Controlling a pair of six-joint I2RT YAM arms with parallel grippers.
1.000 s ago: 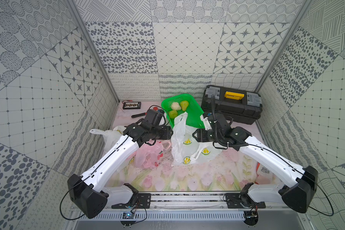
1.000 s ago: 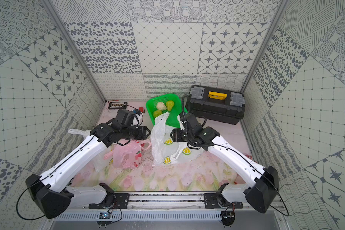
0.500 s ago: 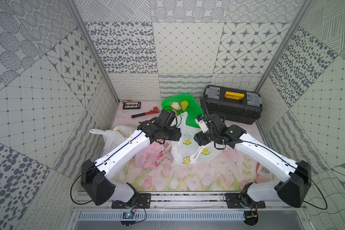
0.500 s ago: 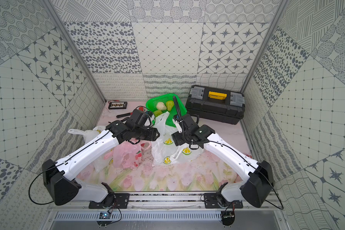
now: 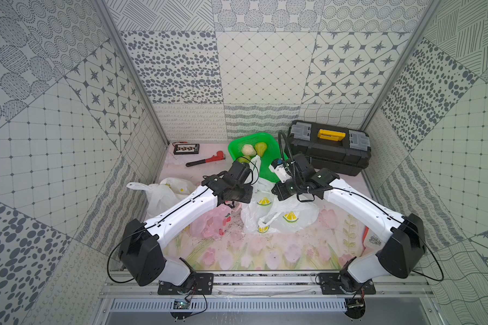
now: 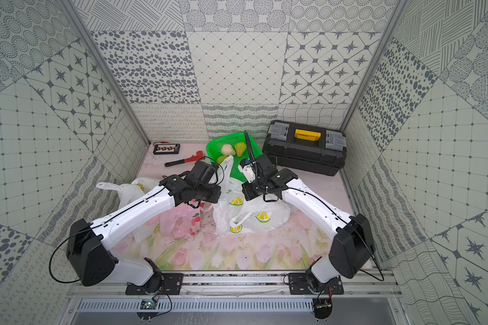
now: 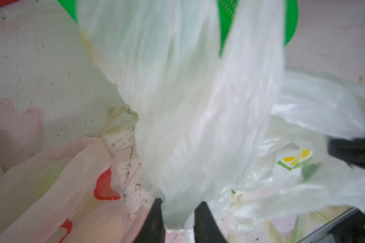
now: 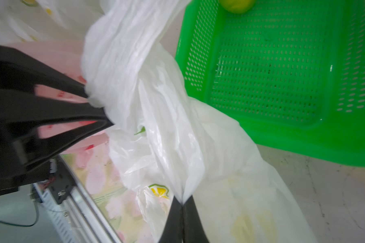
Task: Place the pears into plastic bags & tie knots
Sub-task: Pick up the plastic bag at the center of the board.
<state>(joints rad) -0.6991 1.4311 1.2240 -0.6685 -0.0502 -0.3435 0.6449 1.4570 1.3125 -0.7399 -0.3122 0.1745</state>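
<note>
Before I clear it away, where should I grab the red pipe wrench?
Take the red pipe wrench mid-handle, coming straight down and closing across its length. It lies flat, its handle is slim and straight, and the jaw head looks bulkier and less even.

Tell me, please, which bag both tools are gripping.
The middle lemon bag, pinched by left tool and right tool; the pink bag and left white bag lie free.

Green basket (image 5: 269, 146), black toolbox (image 5: 328, 152), red wrench (image 5: 206, 159), floral mat (image 5: 265, 253)
</note>
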